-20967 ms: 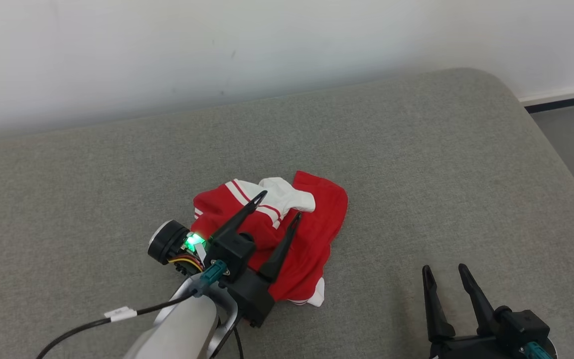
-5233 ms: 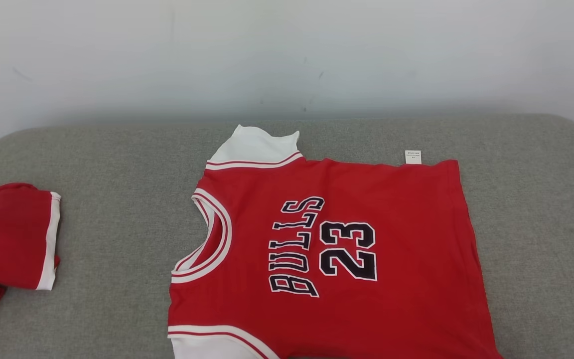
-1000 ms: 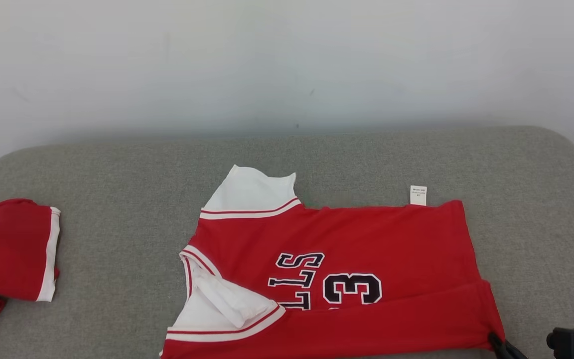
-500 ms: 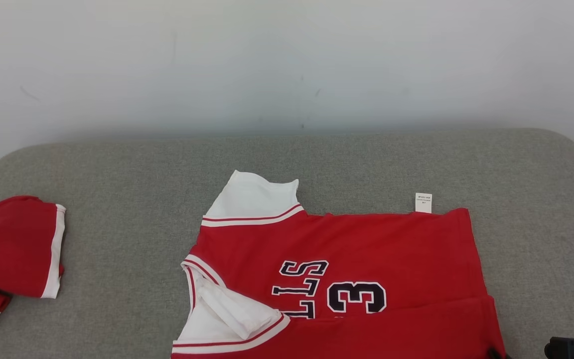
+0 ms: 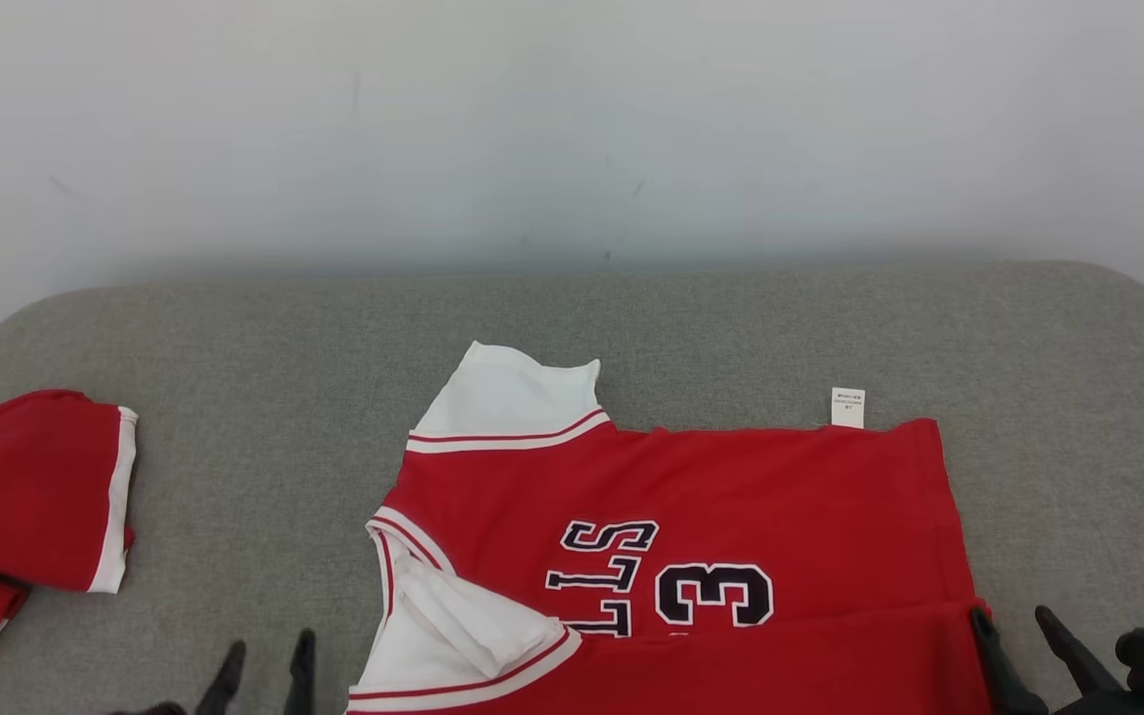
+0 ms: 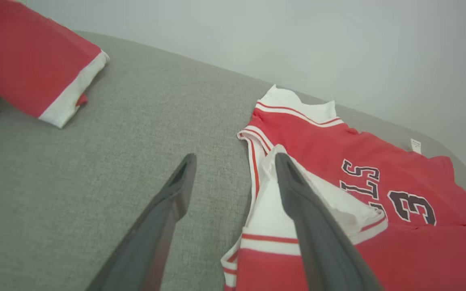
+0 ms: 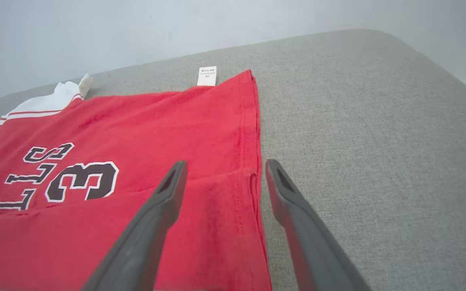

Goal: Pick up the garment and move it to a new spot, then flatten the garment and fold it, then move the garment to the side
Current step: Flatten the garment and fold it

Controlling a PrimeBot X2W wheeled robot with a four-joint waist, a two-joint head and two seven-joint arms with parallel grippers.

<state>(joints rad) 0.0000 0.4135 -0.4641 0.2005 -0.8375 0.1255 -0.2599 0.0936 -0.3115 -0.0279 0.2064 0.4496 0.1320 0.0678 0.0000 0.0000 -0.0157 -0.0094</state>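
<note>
At the far left a second red top sits folded on the grey cushion, well apart from the work. Next along, the left gripper has come up at the near edge with its fingers spread and nothing between them, just beside the jersey's turned-in white sleeve. The jersey lies in the middle of the cushion, collar to the left. Its near strip is turned over onto the front, so it hides part of the lettering and one digit (a few seconds back the whole print was readable). At the right, the right gripper has let go of the folded corner it was pinching a second ago and stands open just beside it. I take this as the first fold laid and released, with a further fold and the move to the side still to do.
</note>
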